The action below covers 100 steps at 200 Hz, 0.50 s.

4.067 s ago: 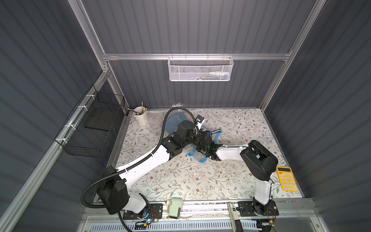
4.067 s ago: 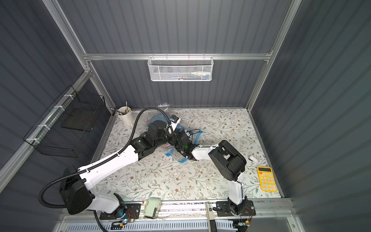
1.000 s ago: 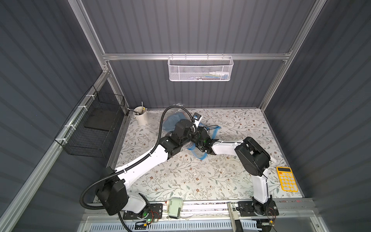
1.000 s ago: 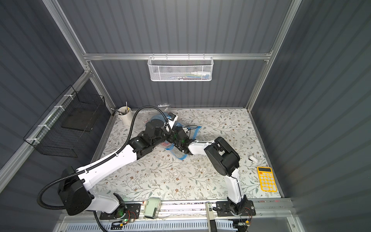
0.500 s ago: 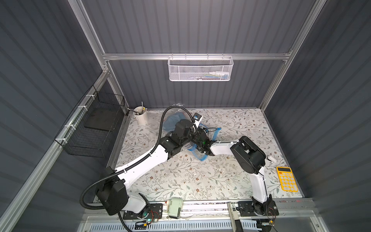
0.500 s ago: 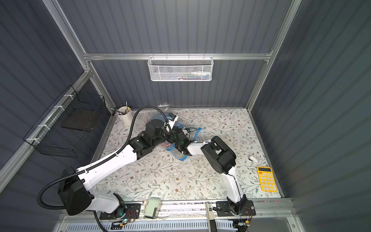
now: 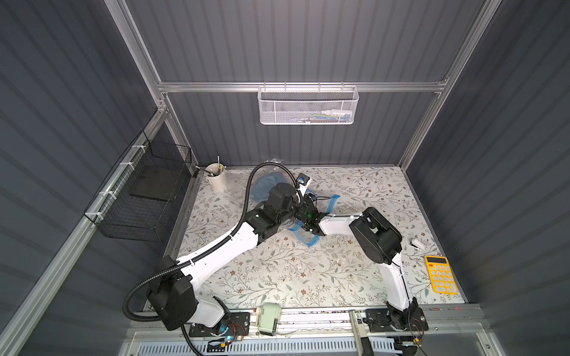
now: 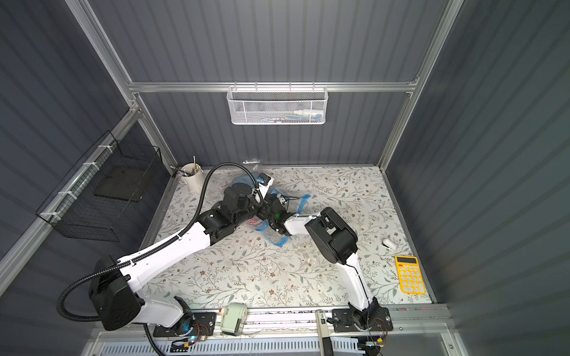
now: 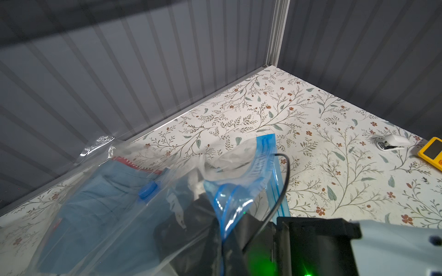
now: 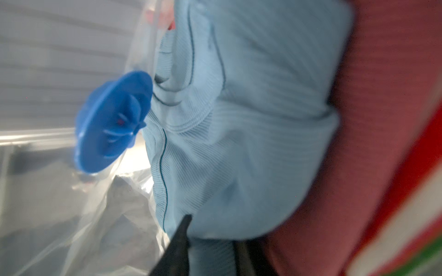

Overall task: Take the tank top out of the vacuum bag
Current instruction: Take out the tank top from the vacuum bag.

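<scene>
The vacuum bag (image 7: 308,241), clear plastic with a blue zip strip, lies at the back middle of the table, partly under both arms. My left gripper (image 9: 221,229) is shut on the bag's blue zip edge (image 9: 258,167) and holds the mouth up. The right gripper (image 10: 210,239) reaches inside the bag; light blue ribbed cloth, the tank top (image 10: 239,119), fills the gap between its dark fingers (image 10: 179,241). The round blue valve cap (image 10: 112,121) sits beside the cloth. A red garment (image 10: 382,119) lies against the tank top inside the bag.
A white cup (image 7: 217,182) with tools stands at the back left. A yellow calculator (image 7: 441,274) and a small white stapler (image 7: 418,244) lie at the right edge. A black wire basket (image 7: 148,197) hangs on the left wall, a white mesh basket (image 7: 308,106) on the back wall.
The right arm has slid left, its gripper going deeper into the bag's mouth, and its jaws have narrowed onto the blue cloth. The left gripper has kept its hold on the zip edge.
</scene>
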{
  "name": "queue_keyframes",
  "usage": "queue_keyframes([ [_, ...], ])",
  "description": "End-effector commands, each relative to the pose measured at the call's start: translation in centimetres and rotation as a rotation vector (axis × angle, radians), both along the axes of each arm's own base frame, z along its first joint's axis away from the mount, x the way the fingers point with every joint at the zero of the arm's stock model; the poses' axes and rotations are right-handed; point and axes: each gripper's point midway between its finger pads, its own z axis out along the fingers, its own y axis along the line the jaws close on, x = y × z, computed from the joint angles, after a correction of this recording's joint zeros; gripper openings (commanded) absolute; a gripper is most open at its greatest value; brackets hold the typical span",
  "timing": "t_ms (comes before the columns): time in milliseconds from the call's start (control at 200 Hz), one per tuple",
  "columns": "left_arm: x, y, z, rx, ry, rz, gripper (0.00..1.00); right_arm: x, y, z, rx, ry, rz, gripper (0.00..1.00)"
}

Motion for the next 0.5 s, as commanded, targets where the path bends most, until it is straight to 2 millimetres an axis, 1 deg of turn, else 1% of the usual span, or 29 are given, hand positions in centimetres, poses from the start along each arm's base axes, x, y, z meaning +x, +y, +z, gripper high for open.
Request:
queue_keyframes([
  [0, -1.0, -0.1, 1.8, -0.044, -0.022, -0.028, 0.00, 0.6, 0.6, 0.9, 0.012, -0.014, 0.016, 0.21],
  [115, -1.0, 0.0, 1.9, -0.047, -0.022, -0.026, 0.00, 0.4, 0.4, 1.6, 0.009, -0.030, 0.015, 0.11],
  [205, -1.0, 0.0, 1.9, -0.048, -0.022, -0.024, 0.00, 0.1, 0.2, 2.4, 0.010, -0.048, 0.014, 0.00],
  [305, -1.0, 0.1, 1.9, -0.049, -0.023, -0.019, 0.00, -0.3, 0.0, 3.4, 0.010, -0.070, 0.014, 0.00],
  [310, -1.0, 0.1, 1.9, -0.048, -0.022, -0.019, 0.00, -0.3, 0.0, 3.7, 0.013, -0.076, 0.016, 0.00],
  [430, -0.6, 0.2, 1.5, -0.042, -0.022, 0.000, 0.00, -1.0, 0.1, 5.2, 0.004, -0.104, 0.027, 0.00],
  [495, -0.1, 0.5, 1.2, -0.030, -0.026, 0.029, 0.00, -1.8, 0.0, 5.5, -0.002, -0.106, 0.029, 0.00],
])
